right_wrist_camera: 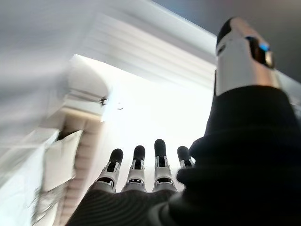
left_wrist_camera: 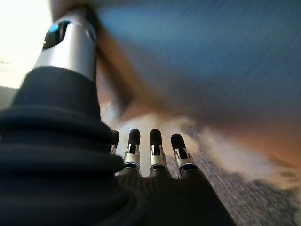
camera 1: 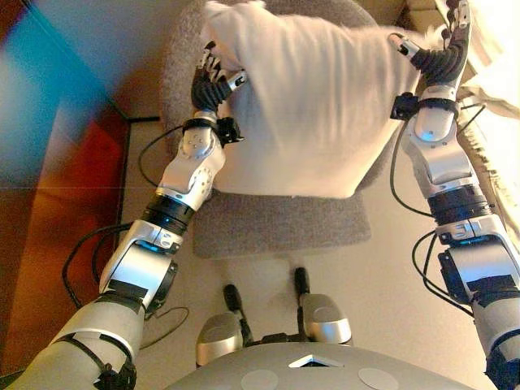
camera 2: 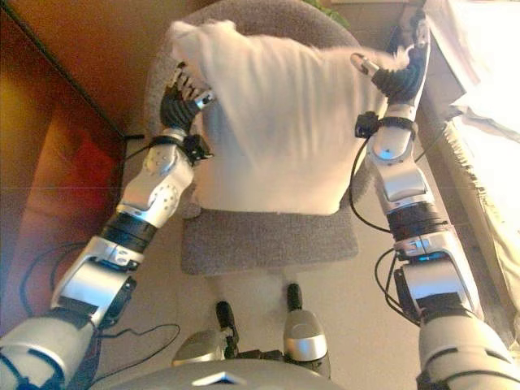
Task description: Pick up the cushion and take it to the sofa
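A large white cushion (camera 1: 309, 106) stands over the seat of a grey padded chair (camera 1: 284, 223), between my two hands. My left hand (camera 1: 213, 81) presses on the cushion's left edge with its fingers nearly straight, as its wrist view (left_wrist_camera: 155, 155) also shows. My right hand (camera 1: 443, 53) is open beside the cushion's right edge, fingers straight and pointing away, thumb on the cloth; its wrist view (right_wrist_camera: 141, 169) shows the straight fingers. I cannot tell whether the cushion's lower edge touches the seat.
A reddish-brown wooden panel (camera 1: 49, 203) runs along the left, close to my left arm. Cream-coloured fabric of some furniture (camera 1: 500, 81) lies at the right edge, beside my right arm. Pale floor (camera 1: 382, 284) shows in front of the chair.
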{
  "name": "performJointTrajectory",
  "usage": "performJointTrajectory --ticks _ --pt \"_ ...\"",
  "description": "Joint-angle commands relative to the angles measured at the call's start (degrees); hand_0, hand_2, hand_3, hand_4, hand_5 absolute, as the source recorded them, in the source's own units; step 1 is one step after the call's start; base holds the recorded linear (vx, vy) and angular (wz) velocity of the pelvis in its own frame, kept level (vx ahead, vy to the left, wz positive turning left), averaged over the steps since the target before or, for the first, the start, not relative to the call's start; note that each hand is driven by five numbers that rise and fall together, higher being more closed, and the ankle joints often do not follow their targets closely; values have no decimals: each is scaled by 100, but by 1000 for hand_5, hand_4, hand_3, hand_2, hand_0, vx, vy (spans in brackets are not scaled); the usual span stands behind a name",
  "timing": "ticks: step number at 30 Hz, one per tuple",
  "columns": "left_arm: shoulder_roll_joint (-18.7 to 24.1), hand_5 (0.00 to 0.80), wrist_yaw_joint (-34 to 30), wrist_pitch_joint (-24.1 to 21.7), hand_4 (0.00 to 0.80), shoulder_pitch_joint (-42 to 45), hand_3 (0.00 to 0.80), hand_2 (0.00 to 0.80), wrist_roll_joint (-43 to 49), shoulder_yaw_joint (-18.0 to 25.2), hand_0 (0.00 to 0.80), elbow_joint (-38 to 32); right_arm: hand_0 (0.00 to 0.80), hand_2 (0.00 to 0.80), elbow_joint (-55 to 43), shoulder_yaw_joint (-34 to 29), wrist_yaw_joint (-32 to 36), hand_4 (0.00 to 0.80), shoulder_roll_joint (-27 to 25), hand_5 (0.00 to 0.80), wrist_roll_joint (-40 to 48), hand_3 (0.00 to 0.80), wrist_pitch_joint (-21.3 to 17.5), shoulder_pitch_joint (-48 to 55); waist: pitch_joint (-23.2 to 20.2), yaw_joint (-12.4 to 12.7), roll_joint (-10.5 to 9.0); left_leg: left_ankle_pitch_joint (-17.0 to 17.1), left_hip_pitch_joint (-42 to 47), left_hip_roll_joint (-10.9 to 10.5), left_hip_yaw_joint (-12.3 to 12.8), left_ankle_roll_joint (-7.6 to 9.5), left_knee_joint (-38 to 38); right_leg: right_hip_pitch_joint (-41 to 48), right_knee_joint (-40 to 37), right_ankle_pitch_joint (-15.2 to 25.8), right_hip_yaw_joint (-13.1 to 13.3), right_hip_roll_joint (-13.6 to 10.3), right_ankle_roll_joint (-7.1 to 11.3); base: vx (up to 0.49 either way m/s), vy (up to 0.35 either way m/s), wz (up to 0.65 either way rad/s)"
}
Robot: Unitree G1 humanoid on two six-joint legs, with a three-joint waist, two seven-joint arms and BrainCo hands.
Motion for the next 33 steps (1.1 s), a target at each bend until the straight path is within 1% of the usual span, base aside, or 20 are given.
performJointTrajectory --ticks 1,4,5,8,11,14,17,19,22,24,27,28,29,31,32,33 --pt "-308 0 -148 -192 0 -371 0 0 37 -282 0 213 0 0 180 156 231 0 45 0 -151 0 -98 -108 -892 212 -1 -1185 441 -178 -346 119 16 50 84 -567 -56 0 377 115 9 0" --pt "-381 0 -144 -6 0 -239 0 0 -2 -302 0 296 0 0 247 207 337 0 131 0 -125 0 34 43 -859 196 -4 -1190 520 -185 -348 134 16 89 111 -552 -39 -5 378 98 6 -1" --pt "-399 0 -147 -20 0 -242 0 0 10 -317 0 362 0 0 275 228 335 0 161 0 -143 0 25 50 -848 190 -2 -1193 534 -188 -346 138 16 84 124 -550 -35 -7 382 69 1 0" --pt "-516 0 -181 38 0 -389 0 0 -24 -385 0 761 0 0 371 337 382 0 302 0 -136 0 76 -1 -763 143 12 -1170 509 -191 -309 144 31 -29 224 -530 16 -19 400 16 0 0" --pt "-598 0 -200 -12 0 -717 0 0 -20 -464 0 1218 0 0 661 477 412 0 373 0 -105 0 61 -316 -537 94 44 -1139 370 -196 -281 138 80 -262 366 -519 83 -32 423 -138 20 -7" --pt "-583 0 -183 -1 0 -1245 0 0 16 -647 0 1677 0 0 1161 717 409 0 381 0 97 0 -49 -914 -172 55 47 -1104 19 -184 -253 123 210 -624 519 -511 182 -49 445 -304 18 -11" --pt "-534 0 -43 -103 0 -1581 0 0 3 -789 0 2007 0 0 1406 886 387 0 379 0 282 0 -157 -1251 55 27 24 -1064 -254 -174 -235 121 285 -861 585 -498 264 -55 459 -247 3 -6" --pt "-448 0 -60 -239 0 -1735 0 0 -60 -811 0 2225 0 0 1450 946 375 0 380 0 348 0 -260 -1357 205 -4 -8 -1025 -447 -159 -219 122 332 -1038 626 -483 324 -52 462 -177 -13 -3" --pt "-372 0 -84 -350 0 -1763 0 0 -35 -828 0 2256 0 0 1478 976 387 0 355 0 358 0 -332 -1360 307 -16 -30 -999 -613 -151 -221 124 398 -1181 656 -460 373 -42 446 -74 -20 -7" --pt "-293 0 -93 -531 0 -1729 0 0 -99 -793 0 2195 0 0 1476 943 388 0 271 0 363 0 -413 -1332 345 -16 -37 -998 -690 -148 -225 126 435 -1245 656 -455 383 -45 432 -45 -4 -5" --pt "-147 0 -407 -830 0 -1270 0 0 -192 -653 0 1820 0 0 1305 685 202 0 126 0 413 0 -595 -957 339 48 -27 -1020 -761 -146 -235 128 465 -1233 598 -470 308 -53 394 -10 -1 -1" --pt "-102 0 -372 -868 0 -963 0 0 -17 -578 0 1598 0 0 1191 526 106 0 79 0 384 0 -616 -707 331 80 -17 -1025 -765 -147 -254 125 463 -1212 573 -475 283 -51 377 0 0 0" --pt "-53 0 -305 -818 0 -713 0 0 107 -527 0 1446 0 0 1085 410 24 0 51 0 366 0 -572 -488 323 103 -12 -1027 -762 -147 -268 123 462 -1196 562 -480 263 -49 367 21 2 3" --pt "153 0 -386 -835 0 136 0 0 239 -398 0 1056 0 0 664 112 -54 0 -47 0 286 0 -387 324 282 151 -10 -1023 -727 -137 -300 118 464 -1116 522 -490 201 -52 334 43 13 7" --pt "257 0 -450 -844 0 679 0 0 437 -298 0 809 0 0 485 -96 -101 0 -89 0 236 0 -406 891 256 175 -8 -1022 -700 -128 -299 117 471 -1057 497 -498 164 -57 310 52 23 9" --pt "313 0 -439 -721 0 1044 0 0 448 -249 0 664 0 0 379 -242 -120 0 -81 0 346 0 -309 1281 214 199 -10 -1023 -675 -124 -304 120 473 -1005 470 -501 137 -57 293 86 25 11"
